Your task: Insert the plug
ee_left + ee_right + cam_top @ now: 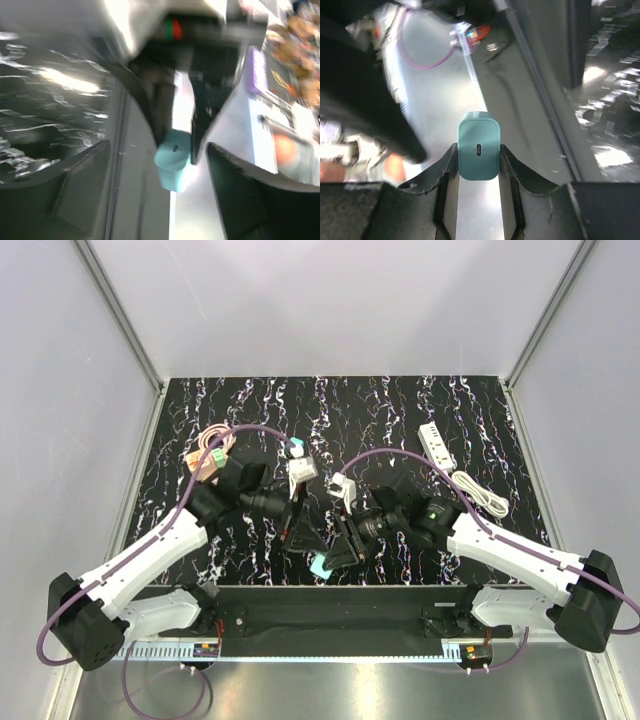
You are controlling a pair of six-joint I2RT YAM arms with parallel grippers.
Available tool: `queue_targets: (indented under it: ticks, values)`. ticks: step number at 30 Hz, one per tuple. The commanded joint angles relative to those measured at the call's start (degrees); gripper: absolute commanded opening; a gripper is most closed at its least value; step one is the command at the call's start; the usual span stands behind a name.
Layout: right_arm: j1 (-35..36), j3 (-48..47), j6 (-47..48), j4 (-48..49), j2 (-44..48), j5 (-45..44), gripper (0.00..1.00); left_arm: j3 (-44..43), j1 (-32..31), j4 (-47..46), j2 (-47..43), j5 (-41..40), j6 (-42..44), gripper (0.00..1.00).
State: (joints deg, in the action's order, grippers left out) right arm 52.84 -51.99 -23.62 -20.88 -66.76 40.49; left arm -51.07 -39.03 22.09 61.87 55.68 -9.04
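At the upper left of the overhead frame, a cluster of small blocks (208, 462), tan-brown and pale green, sits on the black marbled worktop (400, 400). Right of it, the left tool (298, 538) hangs with its fingers (75, 175) spread wide, gripping nothing. The teal-blue plug (479, 150) sits at low centre, close to the worktop's near edge, clamped between the fingers of the right tool (333, 555). At the upper right lies a white power strip (437, 445), well apart from the plug, with its coiled cable (482, 492) beside it
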Motion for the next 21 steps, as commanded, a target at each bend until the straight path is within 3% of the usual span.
queue_targets:
  ticks: [1,3,6,10,15,21]
  values:
    - [-3.0,0.7,-0.9,-0.9,0.8,-6.4,0.0,-6.5,3.9,-1.8,0.8,-13.2,-5.2,0.91]
    - [-5.5,0.5,0.1,-3.0,0.8,-12.1,0.0,-7.7,10.3,-2.1,2.5,-12.8,-11.2,0.98]
    - [-12.7,-3.0,4.5,-8.4,-0.8,-22.0,0.0,-9.6,15.6,0.0,5.5,-14.4,-14.3,0.99]
    - [-26.0,-10.9,13.1,-11.2,-7.2,-34.1,0.0,-10.5,15.9,4.3,6.5,-20.0,-9.9,0.99]
    - [-35.2,-24.5,26.2,-10.6,-20.0,-48.6,0.0,-6.7,15.9,7.4,4.8,-25.8,-6.6,0.99]
    - [-46.1,-35.0,30.1,-10.3,-34.0,-49.5,0.0,0.0,15.6,9.1,0.6,-32.3,-2.7,0.99]
